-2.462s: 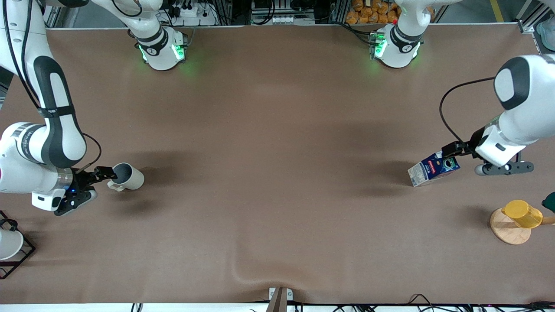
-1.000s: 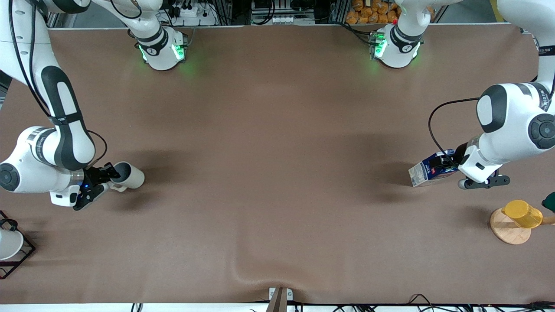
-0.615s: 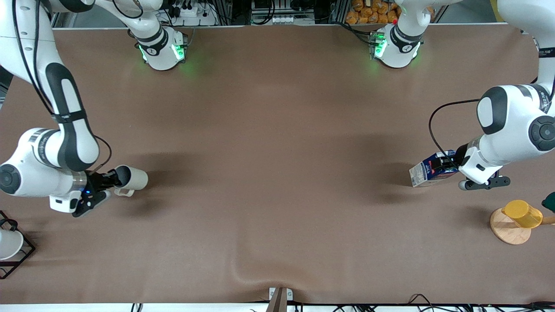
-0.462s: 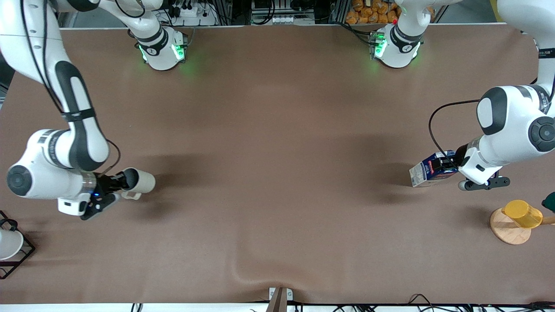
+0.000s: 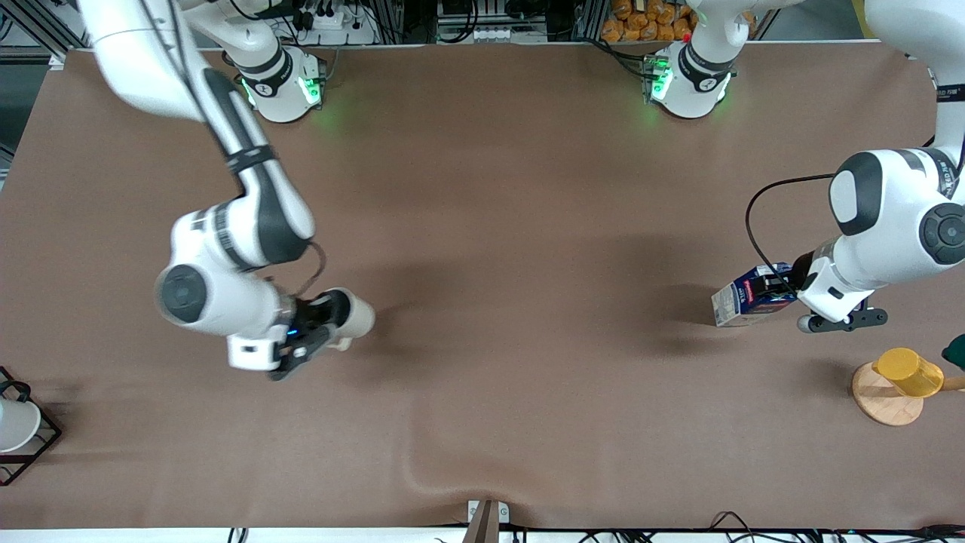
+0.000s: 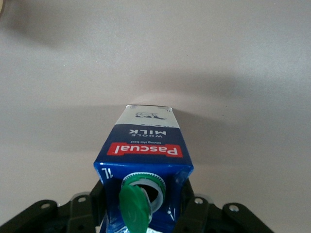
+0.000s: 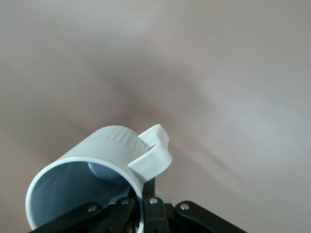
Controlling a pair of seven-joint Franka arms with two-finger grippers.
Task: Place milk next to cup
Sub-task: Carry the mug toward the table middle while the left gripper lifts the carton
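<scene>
The milk (image 5: 750,296) is a dark blue and white carton with a red strip, near the left arm's end of the table. In the left wrist view the milk (image 6: 146,150) shows its green cap flipped open. My left gripper (image 5: 776,290) is part open around its top, one finger on each side. The cup (image 5: 353,318), an off-white mug with a grey inside, is carried tilted above the table's middle part toward the right arm's end. My right gripper (image 5: 320,323) is shut on its rim beside the handle; the right wrist view shows the cup (image 7: 92,170) and the fingers (image 7: 154,208) pinching the wall.
A yellow cup (image 5: 911,371) hangs on a wooden stand with a round base at the left arm's end, nearer the front camera than the milk. A white cone-shaped vessel in a black wire frame (image 5: 16,426) stands at the right arm's end. The brown cloth has a ripple (image 5: 422,475) near the front edge.
My right arm has lifted the cup and swung it toward the table's middle. My left gripper has closed in on the milk's top and stays there; the milk has not shifted.
</scene>
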